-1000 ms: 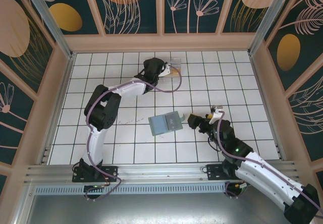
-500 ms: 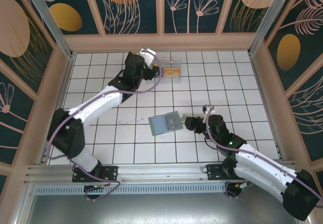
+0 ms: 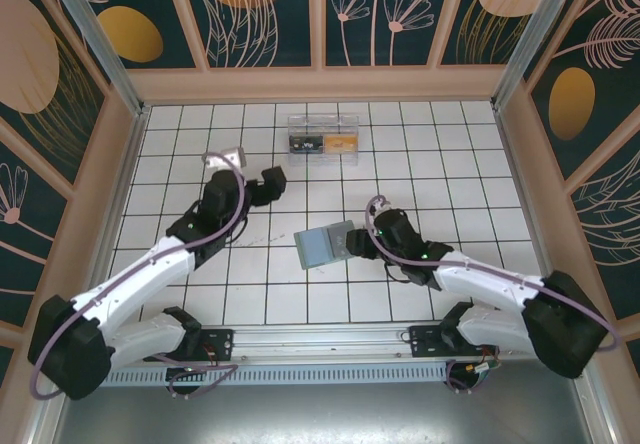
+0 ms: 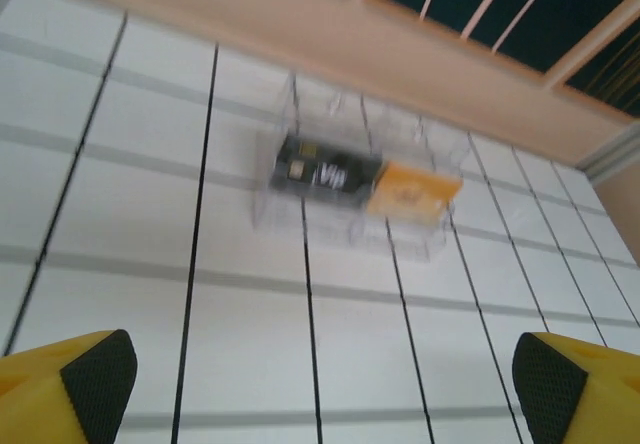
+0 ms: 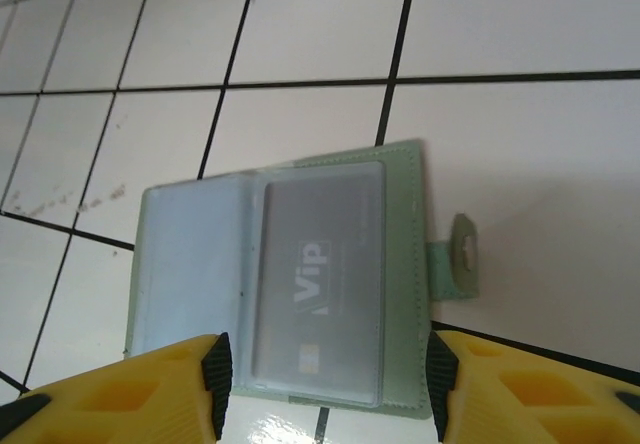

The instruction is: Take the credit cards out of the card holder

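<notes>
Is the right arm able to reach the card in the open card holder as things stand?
Probably yes: the right gripper hovers at the open card holder, jaws apart to either side of the grey card. Only the clear sleeve covers it.

Blur at the far box, cropped fingers up close

In the left wrist view the clear box (image 4: 350, 179), its black card (image 4: 325, 174) and its tan card (image 4: 415, 192) are smeared soft, their small print unreadable. The bottom edge crops the left gripper (image 4: 320, 384). In the right wrist view the right gripper (image 5: 325, 374) is cropped likewise and hides the card holder's (image 5: 290, 284) near left corner. It does not touch the holder.
</notes>
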{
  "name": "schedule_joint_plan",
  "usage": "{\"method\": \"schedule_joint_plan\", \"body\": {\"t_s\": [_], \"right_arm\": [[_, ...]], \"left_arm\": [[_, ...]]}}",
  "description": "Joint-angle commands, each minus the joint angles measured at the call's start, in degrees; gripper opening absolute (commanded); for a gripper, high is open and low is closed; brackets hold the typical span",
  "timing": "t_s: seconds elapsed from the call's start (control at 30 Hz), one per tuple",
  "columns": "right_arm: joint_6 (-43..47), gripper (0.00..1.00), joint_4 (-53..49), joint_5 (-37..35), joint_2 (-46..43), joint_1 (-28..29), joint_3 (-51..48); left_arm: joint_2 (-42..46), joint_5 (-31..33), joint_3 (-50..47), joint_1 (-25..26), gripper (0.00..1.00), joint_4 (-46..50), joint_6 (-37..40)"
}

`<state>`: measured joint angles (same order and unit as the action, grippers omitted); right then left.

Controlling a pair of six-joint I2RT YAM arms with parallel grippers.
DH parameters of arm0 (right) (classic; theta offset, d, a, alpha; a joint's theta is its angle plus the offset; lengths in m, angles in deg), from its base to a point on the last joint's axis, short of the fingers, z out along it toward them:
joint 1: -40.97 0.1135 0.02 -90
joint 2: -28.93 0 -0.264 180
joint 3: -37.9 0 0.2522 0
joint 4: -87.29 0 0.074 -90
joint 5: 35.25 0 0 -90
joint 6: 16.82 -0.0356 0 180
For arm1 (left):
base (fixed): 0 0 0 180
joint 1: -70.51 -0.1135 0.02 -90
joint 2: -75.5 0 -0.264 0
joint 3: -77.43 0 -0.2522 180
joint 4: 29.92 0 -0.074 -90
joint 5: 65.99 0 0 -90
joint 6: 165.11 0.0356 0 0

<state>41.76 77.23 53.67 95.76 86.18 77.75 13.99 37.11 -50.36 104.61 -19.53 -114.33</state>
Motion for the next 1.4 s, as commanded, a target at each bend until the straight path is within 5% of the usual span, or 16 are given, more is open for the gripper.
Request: {"method": "schedule_joint_plan", "body": {"t_s": [0.0, 0.23, 0.43, 0.5, 0.77, 1.37], "right_arm": [[0.5, 0.56, 1.5, 3.4, 3.8, 0.6, 3.2], [-0.3, 0.64, 1.5, 6.1, 10.1, 0.9, 6.1], [-0.6, 0.67, 1.0, 6.4, 14.3, 1.0, 7.4], [-0.8, 0.67, 0.9, 6.1, 15.2, 1.0, 7.7], [-0.5, 0.68, -0.4, 4.4, 17.2, 1.1, 8.8], [-3.2, 0.69, 3.8, 10.9, 18.4, 2.4, 9.3]], "left_arm": [[4.4, -7.4, -8.4, -0.4, 0.91, -1.5, -12.5], [6.6, -16.5, -21.4, 0.1, 0.63, -9.0, -23.6], [-0.4, -17.5, -23.8, 4.0, 0.16, -16.0, -26.0], [-3.2, -16.5, -23.0, 6.1, 0.08, -17.2, -26.2], [-15.9, -17.0, -19.7, 9.7, 0.02, -19.3, -27.0], [-24.6, -19.9, -18.6, 10.8, 0.02, -23.1, -28.0]]}}
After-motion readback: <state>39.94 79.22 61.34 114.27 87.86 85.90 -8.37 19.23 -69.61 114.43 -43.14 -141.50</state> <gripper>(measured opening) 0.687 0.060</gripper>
